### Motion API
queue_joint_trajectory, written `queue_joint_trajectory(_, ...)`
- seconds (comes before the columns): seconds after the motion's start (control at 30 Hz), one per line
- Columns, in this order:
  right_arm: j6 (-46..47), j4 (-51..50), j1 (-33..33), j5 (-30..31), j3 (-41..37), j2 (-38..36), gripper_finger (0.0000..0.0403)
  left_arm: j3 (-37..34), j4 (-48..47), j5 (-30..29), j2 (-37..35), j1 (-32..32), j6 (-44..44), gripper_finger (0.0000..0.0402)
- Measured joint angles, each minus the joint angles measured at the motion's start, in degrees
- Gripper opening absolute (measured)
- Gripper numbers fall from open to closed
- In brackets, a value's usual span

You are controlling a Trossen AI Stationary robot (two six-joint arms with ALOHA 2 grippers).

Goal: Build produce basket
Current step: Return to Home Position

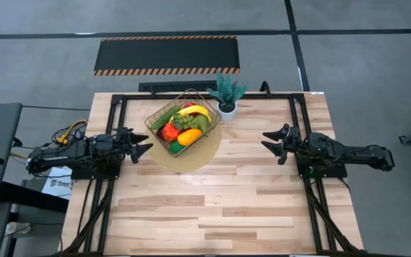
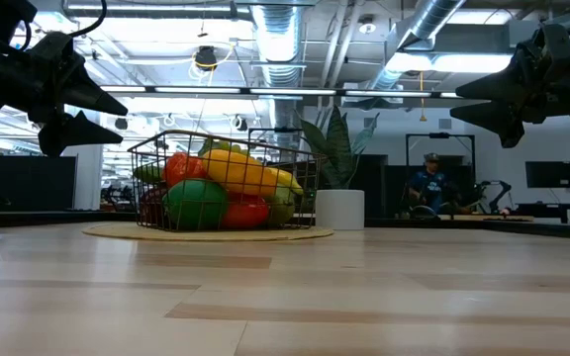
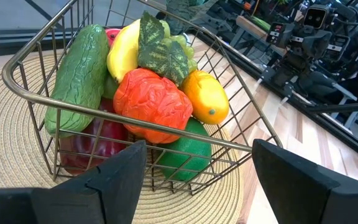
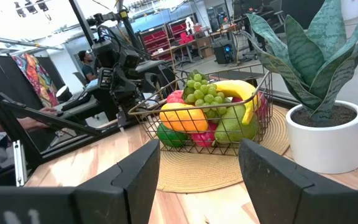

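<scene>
The gold wire basket (image 1: pixel 183 126) sits on a round tan woven mat (image 1: pixel 191 158) at the table's far middle, its bottom on the mat. Produce fills it: a green cucumber (image 3: pixel 79 74), a yellow banana (image 4: pixel 238 93), green grapes (image 4: pixel 204 90), an orange-red crinkled piece (image 3: pixel 153 102), an orange mango (image 3: pixel 207 96), a green round fruit (image 2: pixel 194 203) and red pieces. My left gripper (image 1: pixel 145 151) hangs open above the table just left of the basket. My right gripper (image 1: pixel 268 140) hangs open well to the right of it. Neither touches anything.
A potted green plant in a white pot (image 1: pixel 227 96) stands right of the basket at the far edge. Bare wooden table (image 1: pixel 220 207) stretches across the near half and between the arms. A person (image 2: pixel 426 183) sits in the room beyond the table.
</scene>
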Motion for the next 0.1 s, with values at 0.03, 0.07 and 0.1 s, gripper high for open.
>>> queue_joint_trajectory(0.03,0.0,0.0,0.01,0.01,0.0,0.0,0.024,0.0,-0.01,0.0,0.0,0.0,0.0,0.0279)
queue_joint_trajectory(0.07,0.0,0.0,0.0,0.0,0.0,0.01,0.024,0.0,-0.01,0.0,0.0,0.0,0.0,0.0279)
queue_joint_trajectory(0.1,0.0,0.0,0.01,0.0,0.0,0.01,0.024,0.0,-0.01,0.0,-0.01,0.0,0.0,0.0279)
